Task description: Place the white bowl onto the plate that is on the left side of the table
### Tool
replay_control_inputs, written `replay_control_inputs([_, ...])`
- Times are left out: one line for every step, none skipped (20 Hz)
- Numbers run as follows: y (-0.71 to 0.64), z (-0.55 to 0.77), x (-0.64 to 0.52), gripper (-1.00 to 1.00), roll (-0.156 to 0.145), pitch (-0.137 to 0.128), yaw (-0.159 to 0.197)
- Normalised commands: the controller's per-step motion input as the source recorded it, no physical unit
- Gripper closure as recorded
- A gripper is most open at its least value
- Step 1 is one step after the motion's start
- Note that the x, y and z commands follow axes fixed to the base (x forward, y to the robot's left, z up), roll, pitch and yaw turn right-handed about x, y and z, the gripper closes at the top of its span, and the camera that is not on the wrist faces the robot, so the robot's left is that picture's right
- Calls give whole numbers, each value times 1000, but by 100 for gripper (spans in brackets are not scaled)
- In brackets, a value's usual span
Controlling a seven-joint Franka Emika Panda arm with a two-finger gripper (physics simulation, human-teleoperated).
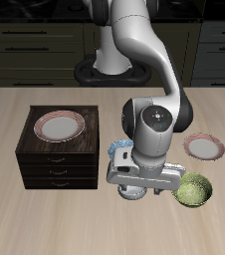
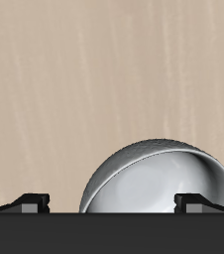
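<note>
Kitchen cabinets with dark drawer fronts line the back of the scene behind a pale wooden table (image 1: 45, 214). On the table stands a dark drawer cabinet (image 1: 60, 149), bearing a browner-rimmed plate (image 1: 59, 126) on its top. The plate (image 1: 204, 147) with the pale pink rim lies directly on the table, well apart from that cabinet. A green bowl (image 1: 194, 189) sits just in front of it, and a blue patterned bowl (image 1: 118, 149) shows partly behind the arm. The gripper (image 2: 112, 203) hangs low over the table with its fingers (image 2: 30, 201) spread wide; the white bowl (image 2: 162, 179) sits tilted between them. The pads are not gripping it.
</note>
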Motion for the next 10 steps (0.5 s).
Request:
replay_control_inputs([134,-221,-55,-100,22,20,22])
replay_control_inputs([31,-127,10,-100,4,33,8])
replay_control_inputs([159,-214,-35,-100,76,9,-15])
replay_control_inputs([207,-272,-44,-100,61,57,114])
replay_control_inputs([-28,-226,-44,-100,-44,-8,9])
replay_control_inputs([241,-217,-115,100,80,46,-30])
replay_control_inputs([131,-232,-96,100,31,33,-4])
replay_control_inputs([71,-38,-27,100,27,-3,14])
replay_control_inputs([31,-87,-47,100,21,13,-13])
replay_control_inputs([36,-47,-20,100,-2,25,-7])
